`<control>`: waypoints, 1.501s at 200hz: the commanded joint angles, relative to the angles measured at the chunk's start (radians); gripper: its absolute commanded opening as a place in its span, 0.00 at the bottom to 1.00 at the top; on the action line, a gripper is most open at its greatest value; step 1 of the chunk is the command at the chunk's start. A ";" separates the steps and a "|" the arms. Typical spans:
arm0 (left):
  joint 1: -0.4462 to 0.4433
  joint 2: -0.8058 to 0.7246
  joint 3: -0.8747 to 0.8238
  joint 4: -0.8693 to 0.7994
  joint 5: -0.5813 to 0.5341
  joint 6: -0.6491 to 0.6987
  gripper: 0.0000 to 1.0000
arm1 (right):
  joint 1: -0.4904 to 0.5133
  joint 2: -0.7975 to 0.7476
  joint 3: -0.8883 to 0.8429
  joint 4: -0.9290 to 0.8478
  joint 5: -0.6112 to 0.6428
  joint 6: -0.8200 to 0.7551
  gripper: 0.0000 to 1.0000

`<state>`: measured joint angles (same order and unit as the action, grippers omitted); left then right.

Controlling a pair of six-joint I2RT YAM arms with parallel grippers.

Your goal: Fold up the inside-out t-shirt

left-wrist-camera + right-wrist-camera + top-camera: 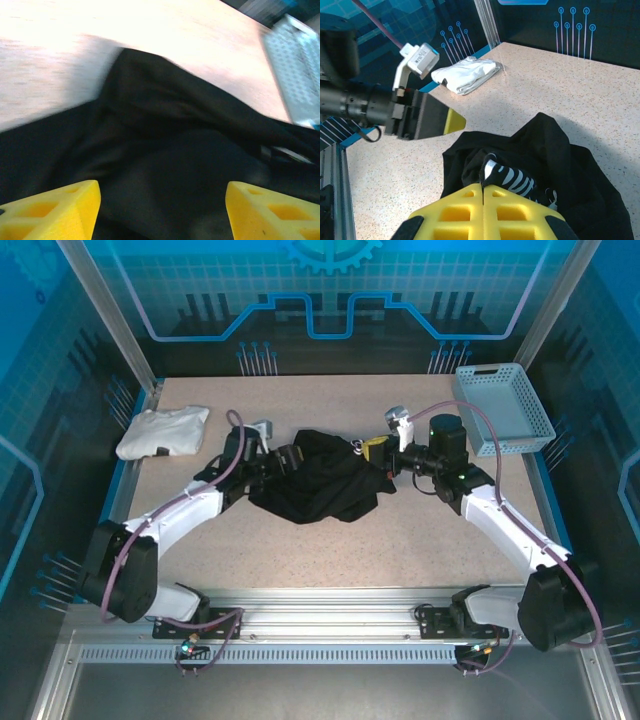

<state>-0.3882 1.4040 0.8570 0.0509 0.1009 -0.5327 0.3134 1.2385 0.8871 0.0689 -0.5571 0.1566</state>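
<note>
Bunched shirt (pixel 320 480) lies 9-to-3 o'clock; left claw (pixel 162 192) released at 9, right claw (pixel 483 187) pinching its 3 edge; white garment (pixel 162 430) at 10, basket (pixel 503 408) at 2.

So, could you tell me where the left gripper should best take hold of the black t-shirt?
Probably the raised fold on the left edge of the t-shirt, approached from the left: it stands up before the open left gripper, and the right gripper pinches the opposite side.

Top camera looks down over the whole tabletop (pixel 420 540) from its near edge. Both wrist cameras closely face the black t-shirt (pixel 320 480) from opposite sides.
</note>
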 commanded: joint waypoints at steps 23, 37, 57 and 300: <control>-0.127 0.079 0.097 -0.036 0.037 -0.015 0.67 | 0.019 -0.014 -0.002 0.013 0.001 -0.017 0.00; -0.127 0.118 0.126 -0.038 0.043 -0.010 0.53 | 0.023 -0.022 0.009 -0.008 0.011 -0.023 0.00; -0.119 0.127 0.147 -0.054 0.046 0.007 0.26 | 0.023 -0.044 0.055 -0.065 0.065 -0.037 0.00; 0.124 -0.267 -0.190 -0.098 -0.280 0.041 0.00 | 0.010 -0.107 0.202 -0.131 -0.004 0.034 0.00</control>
<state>-0.2359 1.0771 0.6498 0.0448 -0.1360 -0.5663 0.3248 1.0786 1.1362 -0.0834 -0.5087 0.1761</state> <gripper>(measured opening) 0.053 0.057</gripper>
